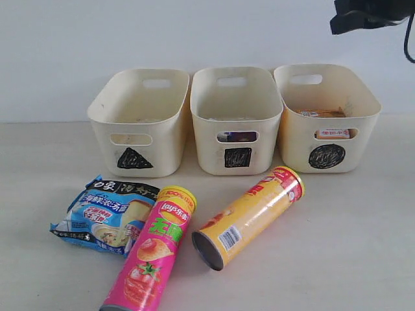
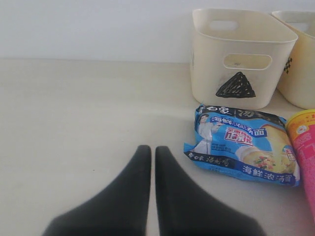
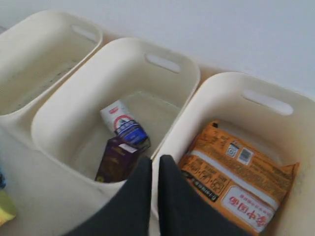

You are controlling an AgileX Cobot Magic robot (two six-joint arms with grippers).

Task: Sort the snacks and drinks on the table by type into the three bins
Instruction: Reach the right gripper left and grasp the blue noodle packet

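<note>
Now | left gripper (image 2: 153, 151) low over table (image 2: 74, 123), near blue packet (image 2: 241, 147), clenched, empty | right gripper (image 3: 154, 161) above bins (image 3: 123, 45), clenched, empty

Robot test bench, not a lived-in room: bare beige table (image 1: 363, 253) against a blank white wall (image 1: 97, 39), three identical cream bins (image 1: 207, 146) rowed at the table's back, each inked with a black shape, dark cabled machine part (image 1: 366, 14) above the table's far right corner.
</note>
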